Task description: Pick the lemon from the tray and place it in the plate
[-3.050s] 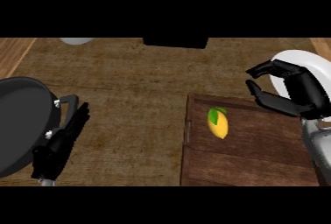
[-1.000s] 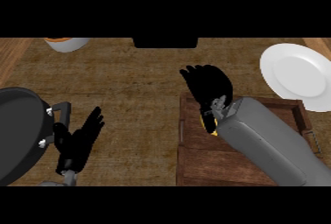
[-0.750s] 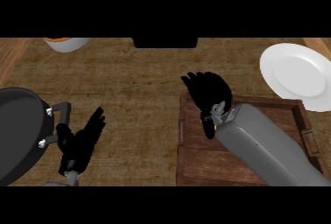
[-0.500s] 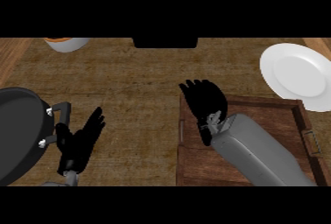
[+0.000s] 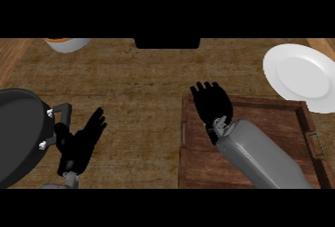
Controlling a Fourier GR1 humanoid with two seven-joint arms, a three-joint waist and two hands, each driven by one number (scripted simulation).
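Right hand [image 5: 211, 103], fingers extended flat, positioned over the left part of the tray [image 5: 302, 119] at centre-right, presumably covering the unseen lemon; plate [image 5: 302, 76] upper right; left hand [image 5: 79, 142] resting open, lower left.

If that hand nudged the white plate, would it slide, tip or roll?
The white plate lies flat on the counter, so it would probably slide rather than roll. Pressing on its shallow rim might tip it slightly. It looks stiff and smooth, perhaps breakable.
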